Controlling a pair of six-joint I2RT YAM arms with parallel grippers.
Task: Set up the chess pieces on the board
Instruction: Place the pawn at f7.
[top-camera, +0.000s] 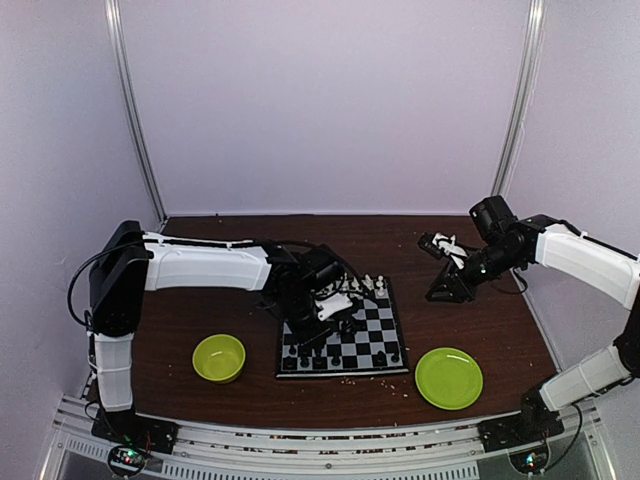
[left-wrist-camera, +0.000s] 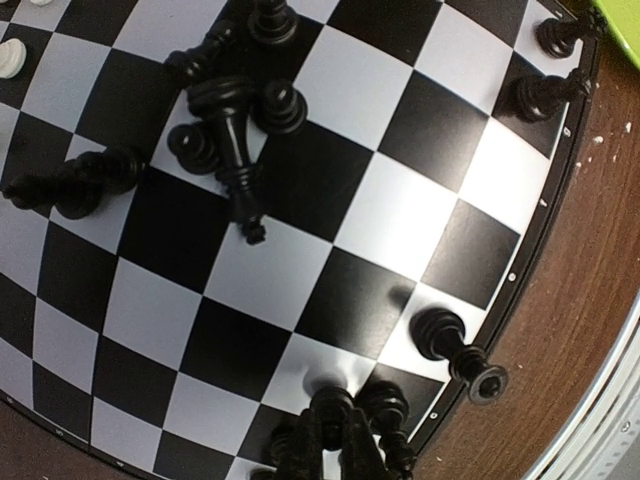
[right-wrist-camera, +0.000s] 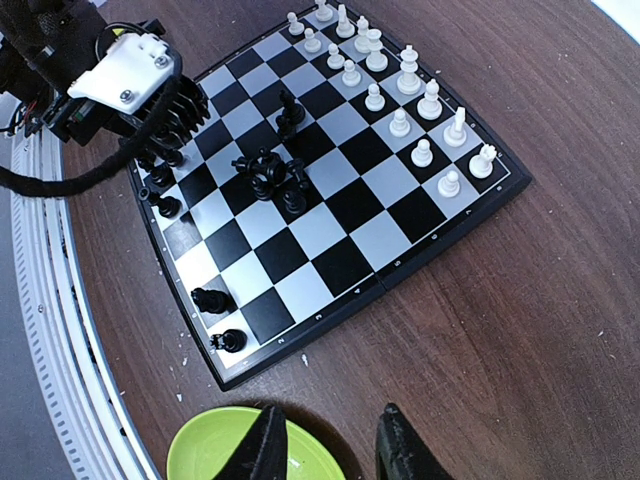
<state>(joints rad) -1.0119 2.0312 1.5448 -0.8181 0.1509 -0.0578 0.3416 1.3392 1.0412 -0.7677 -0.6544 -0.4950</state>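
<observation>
The brown table (top-camera: 180, 330) carries everything. The left arm (top-camera: 200, 268) reaches across it and sets the left claw (top-camera: 335, 305) low over the board (top-camera: 350, 350). The right claw (right-wrist-camera: 330, 412) hangs well off to the board's side, above the rim of the green plate (right-wrist-camera: 215, 455). A green bowl (top-camera: 218, 357) sits on the table beside the left claw, apart from the board; only the overhead view shows it.

The right wrist view alone gives the full layout. White pieces (right-wrist-camera: 400, 90) stand upright in two rows along the edge farthest from the left claw. A heap of black pieces (right-wrist-camera: 270, 175) lies toppled mid-board just beyond that claw, and a few more stand upright along the edge beneath it.

The left wrist view brings the heap close and shows the left claw's fingers (left-wrist-camera: 312, 445) slightly apart among black pieces at the board's rim. Whether one is pinched I cannot tell. The right claw's fingers stand apart with nothing between them. The left claw's body hides the board corner under it from the other two cameras.
</observation>
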